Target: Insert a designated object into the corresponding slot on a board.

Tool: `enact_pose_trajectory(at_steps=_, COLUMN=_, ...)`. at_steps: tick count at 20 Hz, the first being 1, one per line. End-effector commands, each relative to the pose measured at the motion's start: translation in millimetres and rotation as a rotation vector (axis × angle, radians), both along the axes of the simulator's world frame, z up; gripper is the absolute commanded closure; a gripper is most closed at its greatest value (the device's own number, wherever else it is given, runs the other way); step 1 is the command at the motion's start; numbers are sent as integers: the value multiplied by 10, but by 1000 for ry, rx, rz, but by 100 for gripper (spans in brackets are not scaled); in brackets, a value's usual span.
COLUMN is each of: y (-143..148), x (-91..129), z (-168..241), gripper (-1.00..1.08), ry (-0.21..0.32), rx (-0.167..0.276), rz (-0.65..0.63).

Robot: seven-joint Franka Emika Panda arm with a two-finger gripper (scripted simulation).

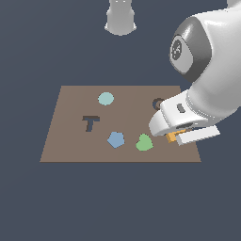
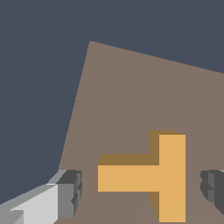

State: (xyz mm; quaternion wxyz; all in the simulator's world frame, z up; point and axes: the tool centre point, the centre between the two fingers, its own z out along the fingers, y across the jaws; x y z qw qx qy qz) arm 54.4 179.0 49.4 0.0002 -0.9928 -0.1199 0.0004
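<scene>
Your orange T-block [image 2: 148, 175] lies flat on the brown board [image 2: 144, 92], near the board's corner at the exterior view's right, mostly hidden there under the arm. It looks like a small rigid piece with flat, square-cut sides, so I'd expect it to be light and stiff, not fragile, though smooth faces may slip if pinched off-centre. Take it across the stem or squarely across the crossbar, where two parallel faces meet the pads.

In the wrist view the stem runs toward one finger [image 2: 65, 194] and the crossbar sits nearer the other, so the block's long axis lies roughly along the line between the fingers. The tool [image 2: 140, 190] is released, its fingers standing apart on either side of the block with gaps on both sides, touching nothing.

The T-shaped slot [image 1: 91, 123] sits well apart, toward the exterior view's left, beyond the green heart [image 1: 144, 142] and blue pentagon [image 1: 116, 139]. Whether the block needs turning to match it is hard to judge while the arm hides the block
</scene>
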Motion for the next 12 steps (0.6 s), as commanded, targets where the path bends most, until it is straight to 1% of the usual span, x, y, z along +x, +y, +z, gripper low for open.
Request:
enact_pose_trajectory(at_steps=1, y=-1, x=1, z=-33, gripper=-92, ry=0, rx=0, rz=0)
enact_pose_trajectory(at_steps=8, y=-1, x=6, z=-194, gripper=-92, ry=-1, rx=0, rz=0)
enact_pose_trajectory(at_steps=9, y=-1, x=6, z=-194, gripper=108, ry=-1, rx=0, rz=0)
enact_pose_trajectory(at_steps=12, y=-1, x=6, z=-194, gripper=108, ry=-1, rx=0, rz=0)
